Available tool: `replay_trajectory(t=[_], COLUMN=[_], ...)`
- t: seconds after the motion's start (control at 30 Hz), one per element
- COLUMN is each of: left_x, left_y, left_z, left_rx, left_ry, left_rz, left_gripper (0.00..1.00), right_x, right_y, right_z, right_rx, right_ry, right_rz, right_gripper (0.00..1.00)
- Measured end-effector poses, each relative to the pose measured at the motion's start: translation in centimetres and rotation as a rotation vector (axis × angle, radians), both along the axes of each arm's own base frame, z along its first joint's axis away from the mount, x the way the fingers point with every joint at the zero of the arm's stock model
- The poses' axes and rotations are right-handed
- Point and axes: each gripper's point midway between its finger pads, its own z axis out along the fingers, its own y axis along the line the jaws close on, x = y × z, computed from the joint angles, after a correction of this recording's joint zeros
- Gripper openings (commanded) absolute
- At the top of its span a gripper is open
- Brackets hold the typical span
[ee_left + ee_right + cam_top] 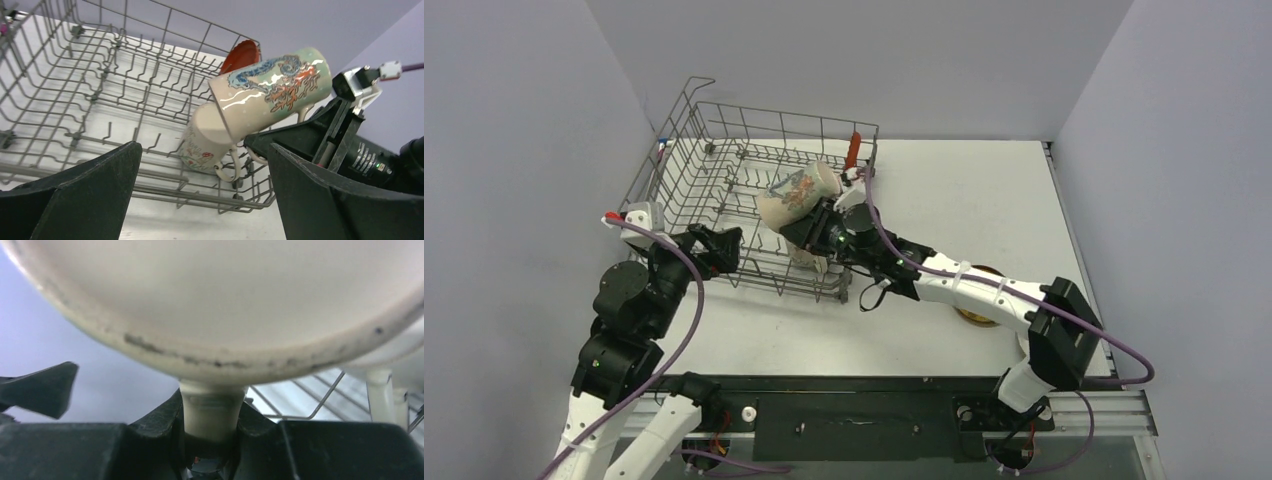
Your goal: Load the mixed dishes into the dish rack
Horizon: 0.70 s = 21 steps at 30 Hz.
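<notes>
Cream patterned mug [270, 87] handle clamped in right gripper [210, 427]; clear only from wrist view; left gripper [202, 197] wide.

The dish rack [671, 165], a grey wire basket with upright tines and tall mesh sides, sits on the far left part of the table [984, 200]. A red plate [241, 54] stands on edge at its far right corner. A cream mug [202, 147] with small red flower marks lies on its side among the tines by the near right corner. Just above it a patterned mug [270, 90], cream with blue and orange decoration, hangs tilted. Its handle is clamped in the right end effector [210, 412]; whether the two mugs touch is unclear. A yellow saucer [977, 314] lies on the table right of the rack, mostly hidden.
</notes>
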Motion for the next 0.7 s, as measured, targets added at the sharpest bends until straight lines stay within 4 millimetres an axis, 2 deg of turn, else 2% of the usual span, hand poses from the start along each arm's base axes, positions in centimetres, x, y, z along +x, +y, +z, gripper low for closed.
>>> replay_trajectory(t=[0.1,0.23,0.57,0.7], left_x=[-0.4,-1.2,-2.6,-2.5], left_y=[1.2,2.6,4.5,5.2], left_z=[0.2,-0.3,-0.2,-1.1], left_rx=[0.05,0.102,0.16,0.199], left_ry=[-0.002,0.007,-0.026,-0.016], left_rz=[0.045,0.089,0.141,0.175], left_gripper=[0.96,0.96,0.96,0.96], right_x=[0.8,1.5,3.5,4.1], right_y=[1.3,2.0,3.0,3.5], right_z=[0.2,-0.3,-4.9,-6.2], right_rx=[-0.125,-0.292,-0.647,-0.72], right_ry=[-0.073,-0.163,-0.266,-0.271], right_rz=[0.015,0.033,0.095,0.109], right_gripper=[0.0,0.0,0.0,0.0])
